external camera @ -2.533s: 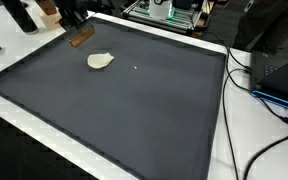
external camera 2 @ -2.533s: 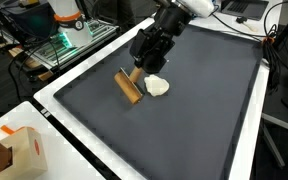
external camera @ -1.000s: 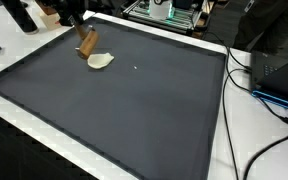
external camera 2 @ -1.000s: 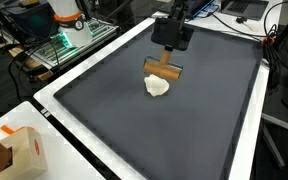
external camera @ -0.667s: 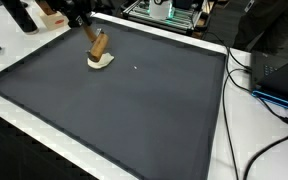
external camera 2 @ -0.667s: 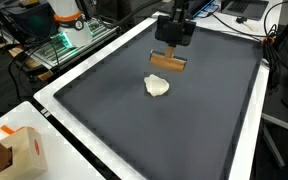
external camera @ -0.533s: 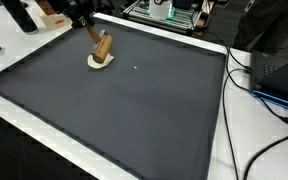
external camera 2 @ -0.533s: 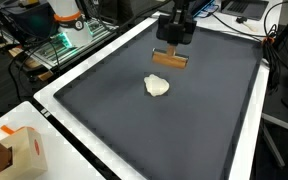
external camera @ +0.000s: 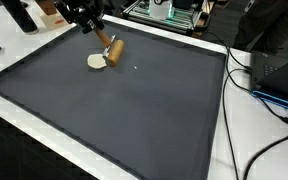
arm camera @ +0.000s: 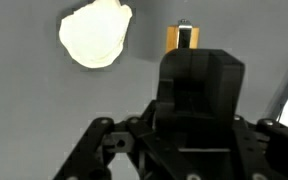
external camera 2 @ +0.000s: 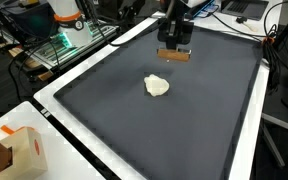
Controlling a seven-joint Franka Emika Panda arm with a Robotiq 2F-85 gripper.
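Clenching the handle of a roller with a brown wooden cylinder [external camera: 113, 50], the end effector [external camera: 105, 41] hung over the far left part of a dark mat [external camera: 154, 110]. A pale flattened lump [external camera: 97, 62] lay on the mat just to the left of the cylinder. In an exterior view the cylinder [external camera 2: 174, 55] sat level under the end effector [external camera 2: 174, 47], beyond the lump [external camera 2: 158, 86] and apart from it. The wrist view agreed, with the lump [arm camera: 94, 35] at upper left and the cylinder [arm camera: 182, 38] to its right, a strip of mat between them.

The grasp was on the roller's handle, not the cylinder, so a quick swing or a skewed touchdown could twist it loose and send it rolling. A low pass leftward could also drag or smear the lump.

The mat's far edge and the white counter [external camera: 222, 135] rim ran close behind the end effector, leaving little margin there. To the right and toward the near side the mat lay open, with cables [external camera: 242, 66] well apart on the counter at far right.
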